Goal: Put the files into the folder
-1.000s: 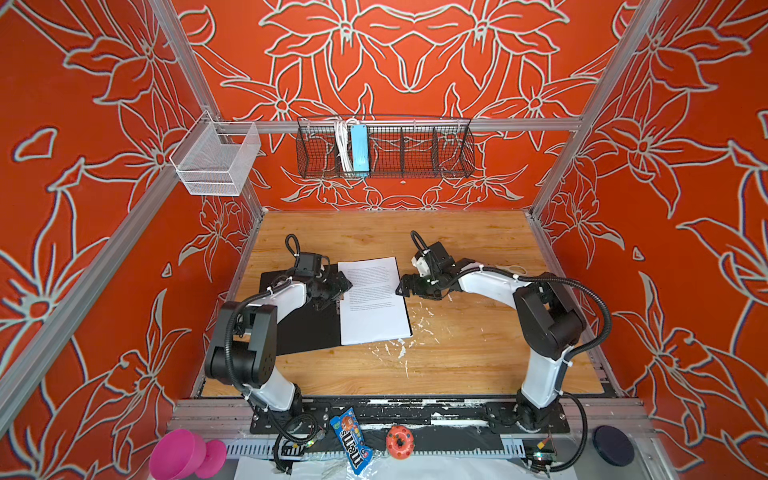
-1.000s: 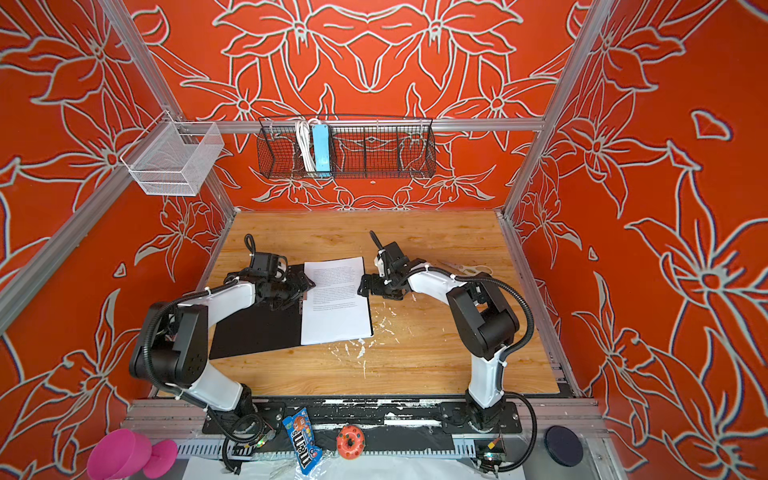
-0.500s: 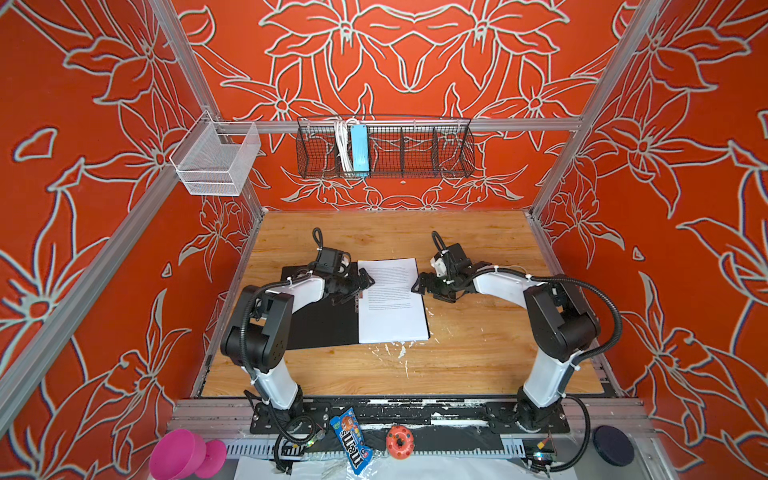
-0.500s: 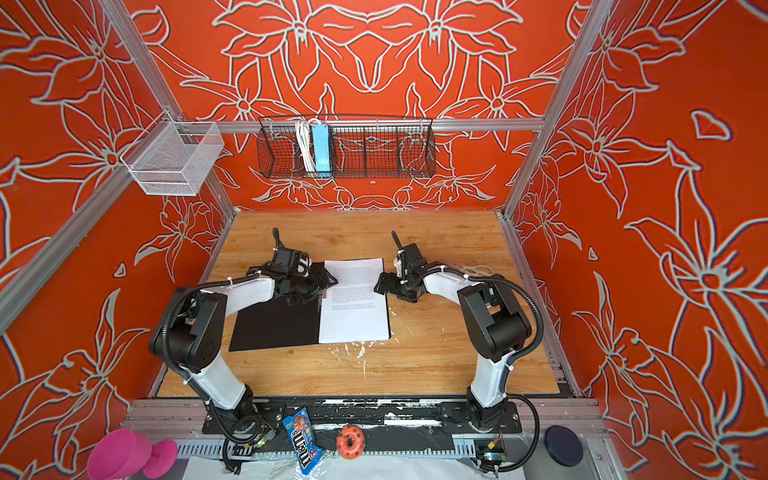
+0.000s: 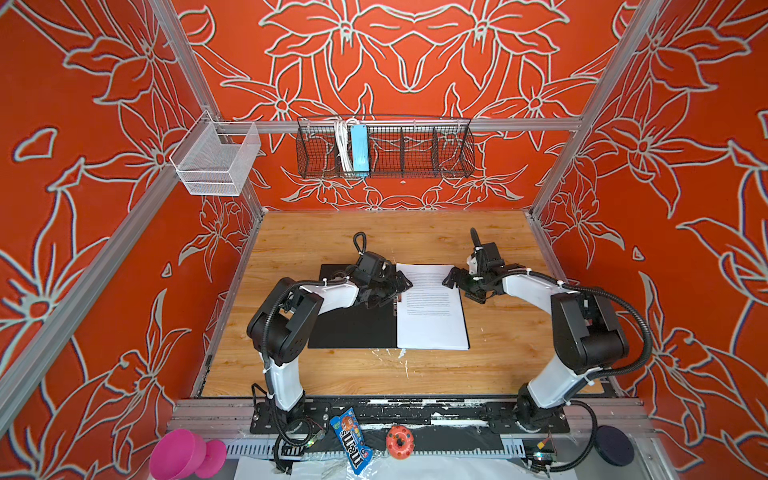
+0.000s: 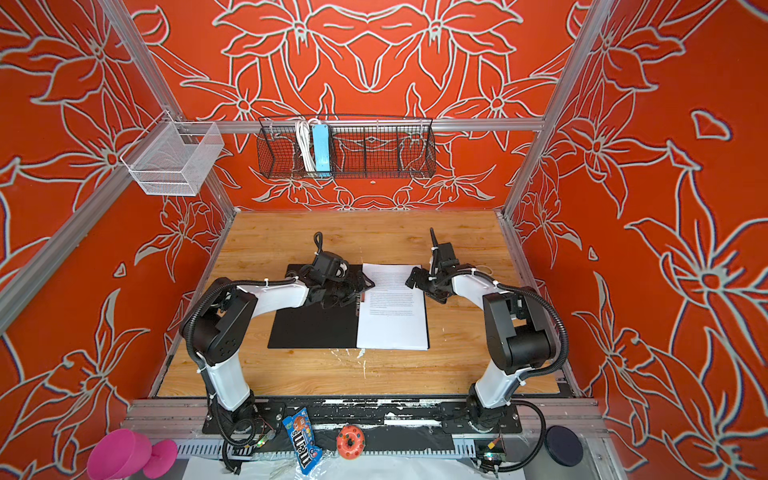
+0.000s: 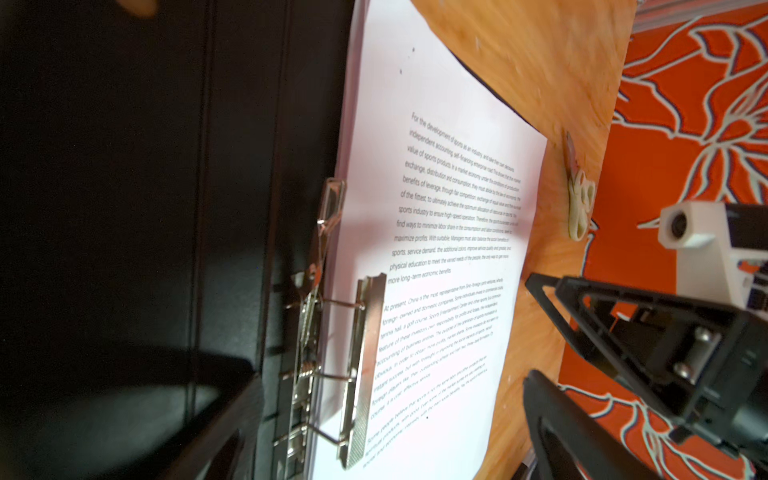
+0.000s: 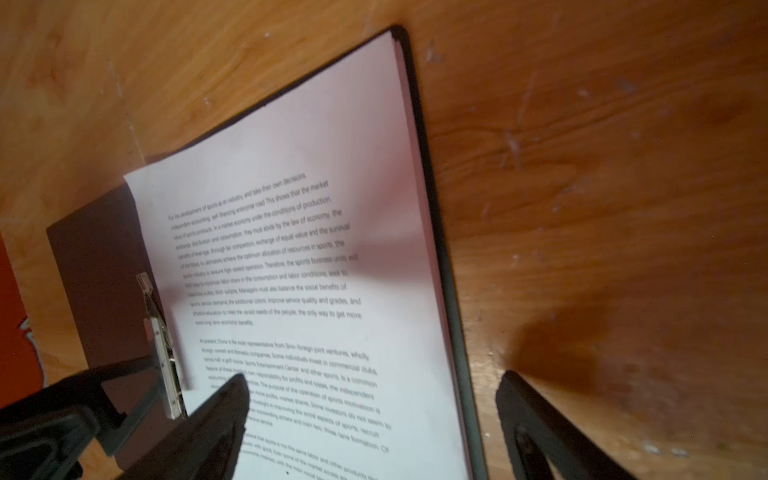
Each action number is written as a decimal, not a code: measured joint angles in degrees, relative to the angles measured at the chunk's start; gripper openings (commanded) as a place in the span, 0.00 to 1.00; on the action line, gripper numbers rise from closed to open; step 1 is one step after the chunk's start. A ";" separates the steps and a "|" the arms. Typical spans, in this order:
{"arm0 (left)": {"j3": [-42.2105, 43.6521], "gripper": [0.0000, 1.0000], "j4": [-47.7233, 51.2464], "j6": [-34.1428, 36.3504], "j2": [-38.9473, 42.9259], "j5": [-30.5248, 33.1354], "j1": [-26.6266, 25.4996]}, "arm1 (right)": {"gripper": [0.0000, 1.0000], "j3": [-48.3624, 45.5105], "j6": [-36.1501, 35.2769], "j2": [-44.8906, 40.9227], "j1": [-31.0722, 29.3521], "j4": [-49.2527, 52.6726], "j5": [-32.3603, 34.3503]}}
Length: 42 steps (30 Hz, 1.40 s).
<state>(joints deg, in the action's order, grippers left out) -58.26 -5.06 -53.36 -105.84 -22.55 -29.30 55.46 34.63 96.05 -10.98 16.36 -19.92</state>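
In a top view, the folder is lying open on the table, with the files resting on its right half. The left gripper and right gripper are hovering, both spread wide and empty. In the left wrist view, a metal clip is sitting over the files' inner edge. In the right wrist view, the right fingers are straddling their outer edge.

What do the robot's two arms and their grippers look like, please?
The left arm and right arm have smooth white link shells between bulky black joint housings. Black ribbed cable conduit loops alongside, fastened with white zip ties. The left gripper and right gripper are black, with tapered triangular open-frame fingers.
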 measured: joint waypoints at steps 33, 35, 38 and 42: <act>-26.34 0.98 17.00 21.42 -16.11 -25.16 11.61 | 0.57 -7.65 -0.94 -10.84 -2.58 -9.42 -13.35; -26.49 0.98 16.94 21.42 -16.28 -25.90 11.61 | 0.57 -7.63 -0.17 -9.07 -3.08 -11.02 -15.63; -26.38 0.98 16.92 21.33 -16.61 -26.69 11.61 | 0.57 -7.63 0.57 -7.10 -3.45 -11.74 -17.66; -26.38 0.98 16.59 21.07 -17.33 -26.95 11.61 | 0.58 -7.63 1.09 -6.91 -3.48 -12.72 -18.99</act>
<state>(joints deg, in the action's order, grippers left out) -84.64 11.53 -32.29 -123.17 -49.50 -17.69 47.83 35.73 89.14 -14.46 3.64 -38.92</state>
